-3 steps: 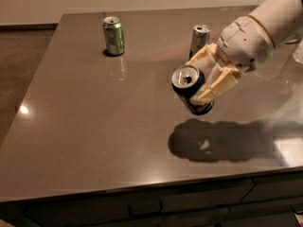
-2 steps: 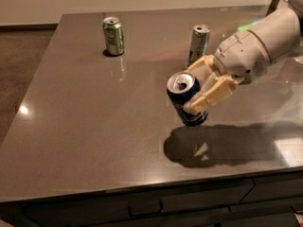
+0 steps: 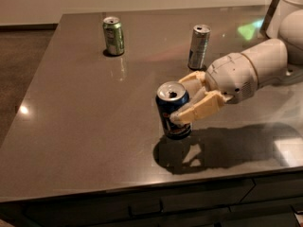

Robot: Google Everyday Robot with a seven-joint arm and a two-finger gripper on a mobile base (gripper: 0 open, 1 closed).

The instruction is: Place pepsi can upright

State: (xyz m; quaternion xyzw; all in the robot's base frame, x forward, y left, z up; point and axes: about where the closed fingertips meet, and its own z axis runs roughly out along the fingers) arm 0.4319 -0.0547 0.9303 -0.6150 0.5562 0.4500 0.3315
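The pepsi can, dark blue with a silver opened top, is held nearly upright in the middle of the dark table, its base at or just above the surface. My gripper reaches in from the right and is shut on the can, with one cream finger behind it and one across its front right side. The white arm stretches back to the right edge of the view.
A green can stands upright at the back left of the table. A taller slim silver can stands upright at the back, just behind the arm. The table's front edge runs below the can, with drawers under it.
The gripper has moved left and down toward the table with the pepsi can. The can has turned from tilted to nearly upright.
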